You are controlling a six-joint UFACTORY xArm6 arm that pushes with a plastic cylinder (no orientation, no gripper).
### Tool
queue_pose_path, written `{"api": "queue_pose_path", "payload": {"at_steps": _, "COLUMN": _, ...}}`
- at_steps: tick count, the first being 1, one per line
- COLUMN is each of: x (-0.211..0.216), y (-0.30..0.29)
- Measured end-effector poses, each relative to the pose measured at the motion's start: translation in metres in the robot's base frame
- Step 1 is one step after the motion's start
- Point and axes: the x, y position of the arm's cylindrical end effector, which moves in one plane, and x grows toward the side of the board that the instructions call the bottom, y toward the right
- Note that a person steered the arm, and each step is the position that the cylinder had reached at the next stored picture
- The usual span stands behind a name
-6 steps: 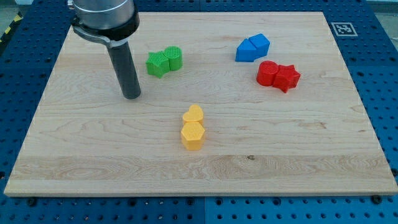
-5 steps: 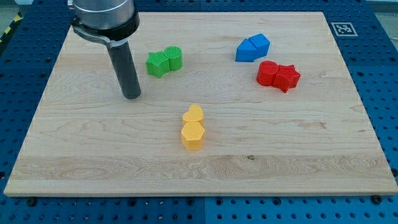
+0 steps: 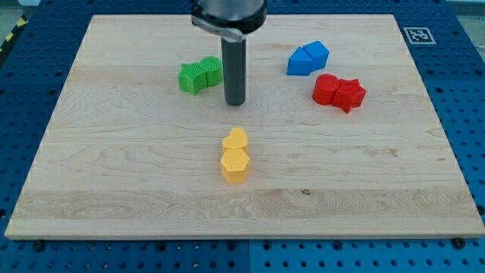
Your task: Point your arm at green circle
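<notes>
The green circle (image 3: 213, 70) stands at the board's upper middle-left, touching a green star (image 3: 192, 77) on its left. My tip (image 3: 236, 101) rests on the board just right of and slightly below the green circle; the rod partly covers the circle's right edge. Whether the rod touches it cannot be told.
A blue pair of blocks (image 3: 308, 58) sits at upper right. A red circle (image 3: 326, 89) and red star (image 3: 350, 94) lie below them. A yellow heart (image 3: 236, 139) and yellow hexagon (image 3: 235, 164) sit below my tip. The wooden board (image 3: 114, 189) lies on a blue pegboard.
My tip has moved to the right, from left of the green blocks to just right of the green circle. The blocks have not moved.
</notes>
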Motion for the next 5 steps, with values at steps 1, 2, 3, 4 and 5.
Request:
{"api": "queue_pose_path", "payload": {"at_steps": 1, "x": -0.031, "y": 0.005}}
{"api": "queue_pose_path", "payload": {"at_steps": 2, "x": -0.033, "y": 0.006}}
{"api": "queue_pose_path", "payload": {"at_steps": 3, "x": -0.054, "y": 0.009}}
{"api": "queue_pose_path", "payload": {"at_steps": 4, "x": -0.067, "y": 0.008}}
{"api": "queue_pose_path", "payload": {"at_steps": 5, "x": -0.067, "y": 0.011}}
